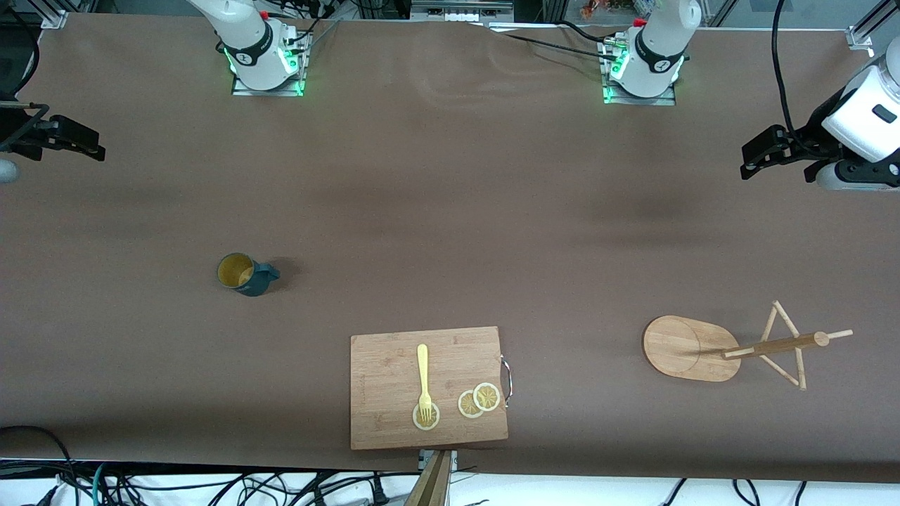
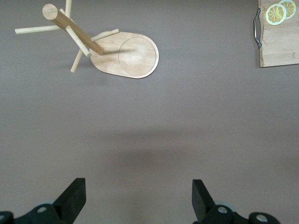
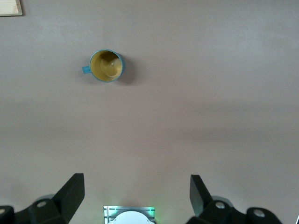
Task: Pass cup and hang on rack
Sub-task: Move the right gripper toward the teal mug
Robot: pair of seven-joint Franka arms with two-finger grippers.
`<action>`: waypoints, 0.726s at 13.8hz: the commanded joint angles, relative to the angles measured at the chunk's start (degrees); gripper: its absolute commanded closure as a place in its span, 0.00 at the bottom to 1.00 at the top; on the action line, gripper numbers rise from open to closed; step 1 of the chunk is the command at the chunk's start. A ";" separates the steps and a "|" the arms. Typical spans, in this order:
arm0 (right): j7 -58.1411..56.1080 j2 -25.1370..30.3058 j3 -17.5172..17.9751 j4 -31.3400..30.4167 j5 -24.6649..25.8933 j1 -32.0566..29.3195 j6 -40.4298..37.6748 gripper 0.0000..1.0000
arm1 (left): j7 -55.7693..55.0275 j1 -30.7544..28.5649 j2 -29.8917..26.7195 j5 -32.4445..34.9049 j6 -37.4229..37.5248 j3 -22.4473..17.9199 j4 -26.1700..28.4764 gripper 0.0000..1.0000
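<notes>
The dark teal cup (image 1: 243, 274) stands upright on the table toward the right arm's end, its handle pointing toward the left arm's end; the right wrist view shows its yellowish inside (image 3: 106, 66). The bamboo rack (image 1: 692, 348) stands toward the left arm's end, with its post and pegs (image 1: 777, 345) showing; it also appears in the left wrist view (image 2: 126, 55). My left gripper (image 1: 763, 151) is open and empty over bare table at its end (image 2: 138, 193). My right gripper (image 1: 70, 140) is open and empty over bare table at its end (image 3: 137, 191).
A wooden cutting board (image 1: 383, 393) with a metal handle lies near the front edge, midway between cup and rack. It carries a yellow fork (image 1: 423, 376) and three lemon slices (image 1: 479, 400). The arm bases (image 1: 267, 53) (image 1: 643, 63) stand farthest from the front camera.
</notes>
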State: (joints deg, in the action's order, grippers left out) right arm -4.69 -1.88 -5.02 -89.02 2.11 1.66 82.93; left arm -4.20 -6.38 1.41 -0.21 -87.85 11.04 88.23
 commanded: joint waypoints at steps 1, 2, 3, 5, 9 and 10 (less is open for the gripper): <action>0.65 -0.41 0.10 1.40 0.18 0.01 -0.31 0.00 | 1.13 -0.65 -0.97 -1.38 0.31 0.48 0.89 0.00; 0.47 -0.41 0.10 1.40 0.35 0.01 -0.31 0.00 | 1.13 -0.65 -0.97 -1.38 0.40 0.48 0.89 0.00; 0.30 -0.67 0.01 1.40 0.44 -0.08 -0.22 0.00 | 1.13 -0.65 -0.97 -1.38 0.40 0.56 0.80 0.00; -0.23 -0.76 -0.43 1.66 0.53 -0.60 -0.31 0.00 | 1.04 -0.47 -0.97 -1.38 0.40 0.65 0.80 0.00; -0.23 -0.76 -0.61 1.66 0.26 -1.22 -0.22 0.00 | 1.04 -0.38 -0.97 -1.38 0.57 1.36 0.80 0.00; -0.06 -0.84 -0.61 1.66 0.26 -1.22 -0.31 0.00 | 1.04 -0.38 -0.97 -1.29 0.57 1.35 0.80 0.00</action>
State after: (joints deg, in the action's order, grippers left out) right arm -4.73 -1.94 -5.85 -88.99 2.12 0.92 82.97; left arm -4.18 -6.35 1.41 -0.21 -87.64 12.33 88.27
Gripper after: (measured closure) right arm 0.000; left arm 0.000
